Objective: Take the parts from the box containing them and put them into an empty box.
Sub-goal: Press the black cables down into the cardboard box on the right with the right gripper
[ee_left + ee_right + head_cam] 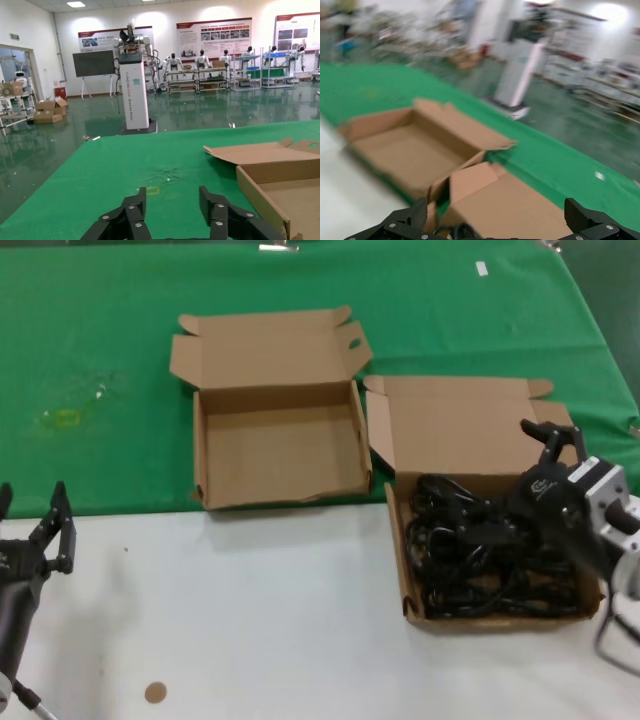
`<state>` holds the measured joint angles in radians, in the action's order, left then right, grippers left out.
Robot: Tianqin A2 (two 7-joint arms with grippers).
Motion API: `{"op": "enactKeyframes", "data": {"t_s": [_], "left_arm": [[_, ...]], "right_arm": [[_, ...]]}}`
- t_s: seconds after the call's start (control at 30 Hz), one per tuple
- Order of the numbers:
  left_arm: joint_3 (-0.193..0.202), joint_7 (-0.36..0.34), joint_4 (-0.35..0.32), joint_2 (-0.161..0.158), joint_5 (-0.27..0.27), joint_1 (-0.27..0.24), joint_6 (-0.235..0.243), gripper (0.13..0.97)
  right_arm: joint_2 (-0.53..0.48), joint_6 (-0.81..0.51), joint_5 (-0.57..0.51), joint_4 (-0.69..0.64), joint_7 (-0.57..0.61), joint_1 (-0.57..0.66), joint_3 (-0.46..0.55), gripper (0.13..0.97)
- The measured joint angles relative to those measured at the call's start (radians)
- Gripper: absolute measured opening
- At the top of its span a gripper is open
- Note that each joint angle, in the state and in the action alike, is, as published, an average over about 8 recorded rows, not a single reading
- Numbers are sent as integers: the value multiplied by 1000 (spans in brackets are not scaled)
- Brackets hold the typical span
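The empty box (280, 455) lies open on the green cloth, its lid folded back; it also shows as the empty box (280, 182) and the empty box (405, 147). To its right stands the box containing the parts (470, 430), filled with black coiled cords (485, 560). My right gripper (553, 435) hovers open over that box's far right corner, above the cords and in front of the lid (510, 200), holding nothing. A bit of cord (460, 232) shows at the edge of the right wrist view. My left gripper (32, 508) is half open and closing at the left over the white table, seen too as the left gripper (172, 195).
Green cloth (100, 330) covers the back of the table and white surface (260, 610) the front. A yellow mark (62, 418) sits on the cloth at the left. A small brown disc (154, 692) lies near the front edge.
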<state>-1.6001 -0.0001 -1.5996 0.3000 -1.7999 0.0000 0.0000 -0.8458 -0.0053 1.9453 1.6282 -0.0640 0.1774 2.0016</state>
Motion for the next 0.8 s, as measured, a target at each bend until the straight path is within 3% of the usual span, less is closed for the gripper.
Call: {"op": "enactKeyframes", "data": {"t_s": [0.23, 0.4, 0.47, 0.63, 0.8], "left_arm": [[0, 0, 0, 0, 0, 0, 0, 367], [0, 0, 0, 0, 0, 0, 0, 263], [0, 0, 0, 0, 0, 0, 0, 263], [0, 0, 0, 0, 0, 0, 0, 227], [0, 0, 0, 0, 0, 0, 0, 168]], "right_arm": [[-182, -256, -132, -15, -85, 176, 105, 966], [-264, -477, -156, -38, -40, 359, 218, 966], [-287, -569, -148, -56, -1, 448, 281, 966], [-294, -799, -156, -124, 91, 648, 410, 966], [-230, -988, -244, -219, 153, 755, 431, 966]]}}
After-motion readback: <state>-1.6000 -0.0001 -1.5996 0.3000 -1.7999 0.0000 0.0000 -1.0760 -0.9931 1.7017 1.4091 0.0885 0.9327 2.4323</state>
